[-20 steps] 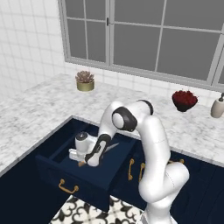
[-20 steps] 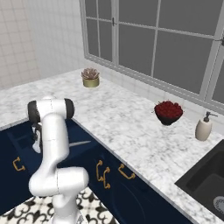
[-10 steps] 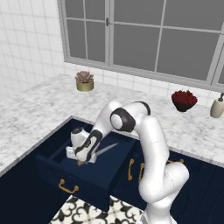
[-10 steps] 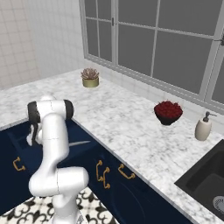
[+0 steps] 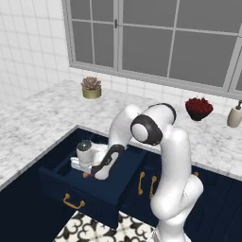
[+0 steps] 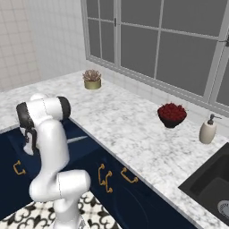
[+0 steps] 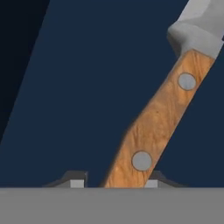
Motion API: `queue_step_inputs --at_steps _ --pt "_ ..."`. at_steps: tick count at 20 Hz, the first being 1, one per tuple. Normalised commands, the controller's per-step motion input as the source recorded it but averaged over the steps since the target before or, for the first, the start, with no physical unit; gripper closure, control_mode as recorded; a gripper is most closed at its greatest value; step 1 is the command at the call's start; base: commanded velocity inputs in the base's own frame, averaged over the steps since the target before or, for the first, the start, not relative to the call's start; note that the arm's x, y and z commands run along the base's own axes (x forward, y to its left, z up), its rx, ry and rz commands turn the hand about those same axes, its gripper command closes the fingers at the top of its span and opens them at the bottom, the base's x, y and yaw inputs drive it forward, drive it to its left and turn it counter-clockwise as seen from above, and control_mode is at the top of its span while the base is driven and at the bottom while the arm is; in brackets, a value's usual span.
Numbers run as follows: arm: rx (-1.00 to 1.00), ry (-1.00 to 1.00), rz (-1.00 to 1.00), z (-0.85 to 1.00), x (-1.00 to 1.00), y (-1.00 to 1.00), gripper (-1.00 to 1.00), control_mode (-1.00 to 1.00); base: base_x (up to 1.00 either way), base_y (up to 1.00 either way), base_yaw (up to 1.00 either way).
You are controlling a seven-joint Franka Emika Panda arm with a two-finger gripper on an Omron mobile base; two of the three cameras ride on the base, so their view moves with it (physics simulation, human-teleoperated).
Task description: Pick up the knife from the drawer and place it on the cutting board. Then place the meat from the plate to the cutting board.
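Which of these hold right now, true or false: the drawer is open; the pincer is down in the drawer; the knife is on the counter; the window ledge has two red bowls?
1. The drawer is open: true.
2. The pincer is down in the drawer: true, with the wooden handle between its fingertips.
3. The knife is on the counter: false, it lies in the drawer.
4. Two red bowls: false, one dark bowl of red things stands on the counter.

Wooden-handled knife point(image 7: 157, 127) slanted inside open navy drawer point(image 5: 101, 189)
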Motion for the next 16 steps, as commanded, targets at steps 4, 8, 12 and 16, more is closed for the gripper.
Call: queue_step_inputs --at_steps 4,8,12,16 --pt "0.12 -0.27 -0.15 1.0 -0.58 -0.45 1.0 -1.0 0.0 0.0 0.0" --pt "0.1 -0.13 -0.15 1.0 -0.38 -0.4 1.0 -1.0 0.0 0.0 0.0" --pt "0.06 -0.01 -0.11 1.0 -0.16 -0.08 1.0 -1.0 0.0 0.0 0.0" --pt "0.05 0.0 -0.15 1.0 -0.25 -0.1 1.0 -1.0 0.0 0.0 0.0"
